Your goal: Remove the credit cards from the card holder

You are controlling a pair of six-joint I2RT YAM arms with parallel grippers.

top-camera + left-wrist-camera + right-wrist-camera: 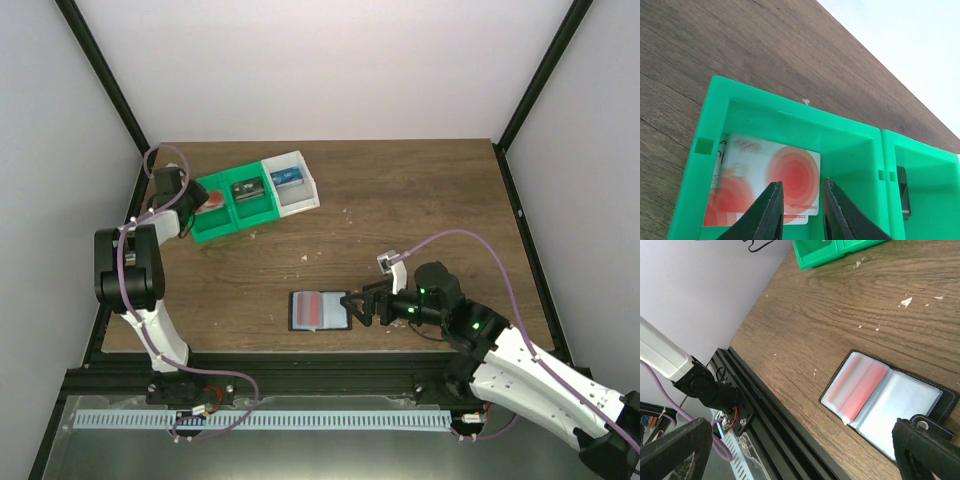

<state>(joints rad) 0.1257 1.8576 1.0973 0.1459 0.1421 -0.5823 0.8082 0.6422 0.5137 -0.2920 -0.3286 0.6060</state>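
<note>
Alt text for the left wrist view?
The open left gripper hovers over the end compartment of a green tray, where a red-and-white credit card lies. The next compartment holds a black item; the wooden table lies beyond.

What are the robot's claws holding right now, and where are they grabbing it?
Nothing. The left gripper is open above a card lying in the green tray; the right gripper is open, one finger by the tab of the card holder.
</note>
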